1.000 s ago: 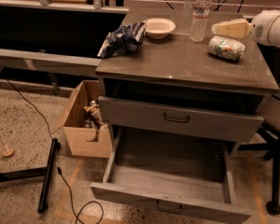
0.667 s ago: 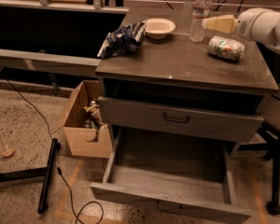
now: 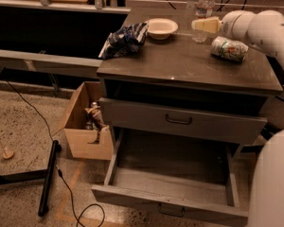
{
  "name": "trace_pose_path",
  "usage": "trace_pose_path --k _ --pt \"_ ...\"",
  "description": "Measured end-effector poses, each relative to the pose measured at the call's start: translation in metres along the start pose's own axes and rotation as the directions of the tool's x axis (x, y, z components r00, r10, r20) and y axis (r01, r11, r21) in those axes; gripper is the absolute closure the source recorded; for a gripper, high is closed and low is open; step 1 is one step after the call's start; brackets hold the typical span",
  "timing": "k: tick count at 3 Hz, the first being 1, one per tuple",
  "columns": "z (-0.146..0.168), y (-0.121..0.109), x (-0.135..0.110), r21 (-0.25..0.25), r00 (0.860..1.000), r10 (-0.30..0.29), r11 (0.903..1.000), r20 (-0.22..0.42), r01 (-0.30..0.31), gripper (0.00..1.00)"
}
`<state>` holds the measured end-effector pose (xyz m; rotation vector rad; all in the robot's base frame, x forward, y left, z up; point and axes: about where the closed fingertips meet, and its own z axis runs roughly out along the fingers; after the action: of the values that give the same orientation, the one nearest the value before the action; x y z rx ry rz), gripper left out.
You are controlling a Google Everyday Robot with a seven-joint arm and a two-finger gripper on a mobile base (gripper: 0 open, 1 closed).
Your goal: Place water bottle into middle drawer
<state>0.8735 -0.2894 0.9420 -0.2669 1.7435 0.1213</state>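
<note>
Since a sec ago the white arm (image 3: pixel 267 27) has swung left across the grey cabinet top (image 3: pixel 180 65). The pale two-finger gripper (image 3: pixel 204 25), then out by the can, now sits at the back of the top, over the lower body of the small clear ribbed plastic water bottle w/ white cap (image 3: pixel 205 6). It is spread wide; can't tell if it touches the bottle yet.

Risks, nearest first:
- **Drawer:** The wide, shallow grey metal middle drawer (image 3: pixel 170 186) is pulled far out, low at the front, so the target looks ready. But the grey drawer front w/ dark bow handle (image 3: pixel 180 119) above it also juts out a bit. A bottle lowered straight off the top could clip it.
- **Can:** The stubby green-and-white printed can (image 3: pixel 229 48) lies on its side just beside the arm. A careless sweep could roll it off.
- **Bottle:** It is tall, prob. light, and upright near the back edge. An off-centre closing could tip it or shove it off the rear.

Others:
- A black bar (image 3: pixel 48 176) and thin cable (image 3: pixel 68 193) lie on the speckled floor.
- An open cardboard box (image 3: pixel 83 136) w/ oddments stands left of the cabinet.
- A crumpled blue-and-white bag (image 3: pixel 125 39) lies at the top's left.
- A white bowl (image 3: pixel 162 28) sits behind it, near the bottle but apart.

None seems to block the way down.
</note>
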Motion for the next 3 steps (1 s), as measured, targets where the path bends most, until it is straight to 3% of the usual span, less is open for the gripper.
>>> trace_pose_path --k 3 --pt "0.073 -0.005 -0.013 0.055 0.999 -0.021 0.9983 0.044 0.019 0.00"
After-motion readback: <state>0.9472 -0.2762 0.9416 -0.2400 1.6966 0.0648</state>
